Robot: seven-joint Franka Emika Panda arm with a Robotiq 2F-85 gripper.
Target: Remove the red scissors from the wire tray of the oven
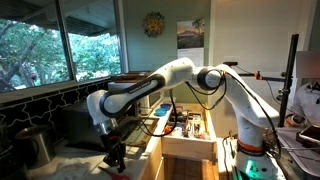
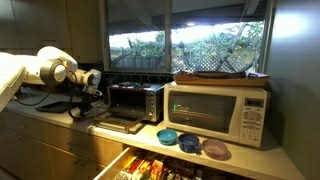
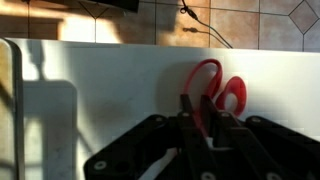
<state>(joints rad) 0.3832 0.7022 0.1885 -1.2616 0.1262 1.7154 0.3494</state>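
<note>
The red scissors [image 3: 234, 95] lie below my gripper [image 3: 205, 114], fingers clear of the blades and handles poking past the tips.
They lie on a pale surface beside the oven [image 2: 136, 99]; I cannot make out its wire tray. I judge them light, stiff and slick at the steel, so a hold near the pivot should stop them swinging. No writing is readable.

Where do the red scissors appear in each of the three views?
In an exterior view: low in the frame, near the gripper.
In an exterior view: not discernible near the gripper.
Wrist view: red scissors right of centre, below the gripper.
Shared landmark: the gripper.
</note>
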